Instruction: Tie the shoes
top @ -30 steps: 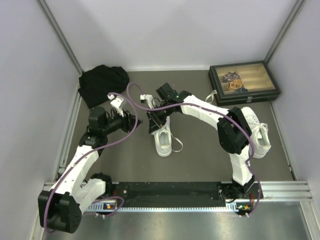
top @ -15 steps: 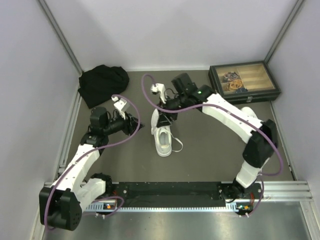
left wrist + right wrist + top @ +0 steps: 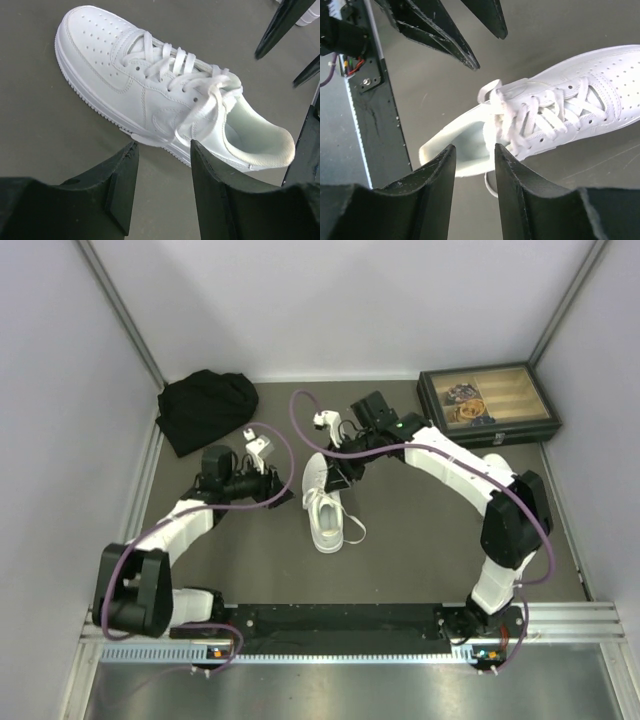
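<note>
A white sneaker lies on the grey table, heel toward the near edge. Its laces are bunched over the tongue, and one lace loop trails on the table to its right. My left gripper is open and empty just left of the shoe. In the left wrist view the shoe lies just beyond the left gripper. My right gripper is open and empty at the laces' right. In the right wrist view the right gripper hovers by the laces, with the shoe ahead of it.
A black cloth bundle sits at the back left. A dark box with a wooden tray stands at the back right. Something white shows behind the right arm. A black rail runs along the near edge.
The right arm's elbow has swung out to the right, and its gripper has shifted to the right. My left gripper has moved right, closer to the shoe.
</note>
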Controlling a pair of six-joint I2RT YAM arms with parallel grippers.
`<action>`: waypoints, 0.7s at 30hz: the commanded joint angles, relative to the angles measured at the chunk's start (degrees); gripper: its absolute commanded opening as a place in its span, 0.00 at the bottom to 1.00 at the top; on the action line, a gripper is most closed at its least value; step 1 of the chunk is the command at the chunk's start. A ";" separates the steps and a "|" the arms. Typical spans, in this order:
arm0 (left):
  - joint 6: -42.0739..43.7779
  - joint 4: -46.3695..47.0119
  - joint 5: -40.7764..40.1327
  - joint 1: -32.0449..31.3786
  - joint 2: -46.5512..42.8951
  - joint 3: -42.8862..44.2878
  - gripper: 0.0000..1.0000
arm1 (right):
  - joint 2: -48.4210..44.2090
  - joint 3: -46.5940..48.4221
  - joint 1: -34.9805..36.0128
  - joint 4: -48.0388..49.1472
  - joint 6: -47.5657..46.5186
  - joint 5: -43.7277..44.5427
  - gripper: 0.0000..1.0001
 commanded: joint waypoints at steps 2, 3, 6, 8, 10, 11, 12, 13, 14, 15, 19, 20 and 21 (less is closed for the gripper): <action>2.19 6.05 6.95 0.05 6.34 5.84 0.52 | 4.09 1.33 0.15 3.10 1.11 1.27 0.37; 2.19 6.31 8.88 0.05 7.05 6.20 0.52 | 4.45 1.59 0.06 3.01 1.20 1.27 0.37; 3.50 5.18 11.61 -0.30 9.33 7.87 0.54 | 5.24 1.86 -0.55 3.01 1.64 1.19 0.37; 4.21 5.00 13.02 -0.39 10.56 8.48 0.54 | 5.42 1.86 -0.91 3.01 1.99 1.01 0.37; 4.30 5.00 14.69 -0.57 11.27 9.01 0.54 | 5.68 1.77 -1.17 3.10 2.16 0.75 0.37; 4.30 5.17 15.22 -0.65 11.79 9.36 0.54 | 5.68 1.77 -1.17 2.92 2.16 0.75 0.36; 4.38 5.17 15.66 -0.74 11.89 9.45 0.54 | 5.86 1.77 -1.26 3.01 2.16 0.75 0.36; 4.73 5.17 16.27 -1.00 12.06 9.54 0.54 | 5.95 1.60 -1.26 2.92 2.25 0.66 0.36; 4.82 5.26 16.54 -1.09 12.50 9.71 0.54 | 6.03 1.68 -1.43 2.75 2.25 0.57 0.36; 5.00 5.26 16.72 -1.27 12.76 9.72 0.54 | 6.12 1.59 -1.44 2.66 2.25 0.57 0.35; 5.00 5.35 16.89 -2.06 13.82 10.33 0.51 | 6.56 1.68 -1.61 2.57 2.25 0.40 0.34; 5.00 5.35 16.89 -2.15 14.17 10.33 0.47 | 6.65 1.68 -1.61 2.40 2.25 0.39 0.34; 5.00 5.44 16.81 -2.24 14.35 10.42 0.45 | 6.74 1.86 -1.70 2.39 2.25 0.39 0.34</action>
